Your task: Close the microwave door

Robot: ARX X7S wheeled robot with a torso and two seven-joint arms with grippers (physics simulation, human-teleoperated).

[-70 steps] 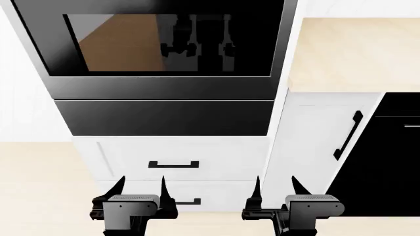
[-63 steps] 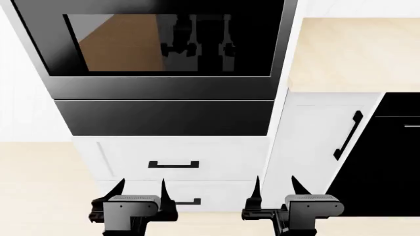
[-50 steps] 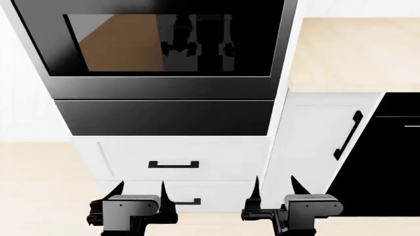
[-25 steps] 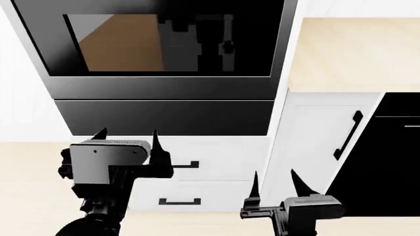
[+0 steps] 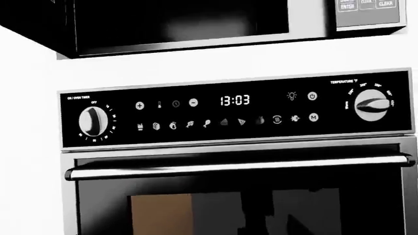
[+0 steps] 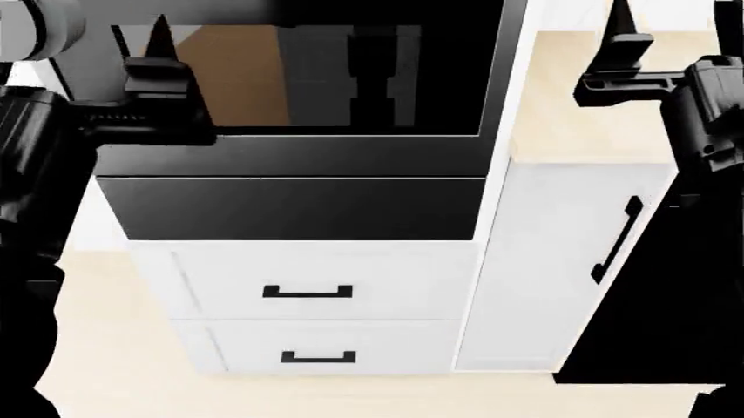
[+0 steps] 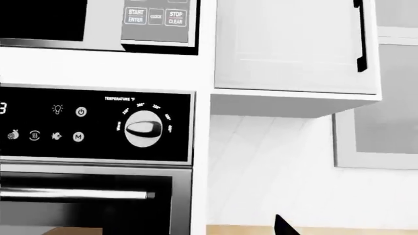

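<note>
Microwave (image 5: 176,22) above one oven (image 5: 235,147) with two knobs.

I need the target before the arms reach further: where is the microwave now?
The microwave sits directly above the oven's control panel in the left wrist view; its keypad shows in the right wrist view.

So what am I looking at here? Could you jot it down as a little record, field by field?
Setting: simulated kitchen, white cabinets
Microwave: above the oven, only its lower edge shows
Microwave keypad: START, CLOCK, STOP buttons
Oven panel: clock reads 13:03, a knob at each end
Oven handle: silver bar below the panel
Drawers: two, black handles, shut
Left pincer: raised beside the oven window
Right pincer: raised over the wooden counter
</note>
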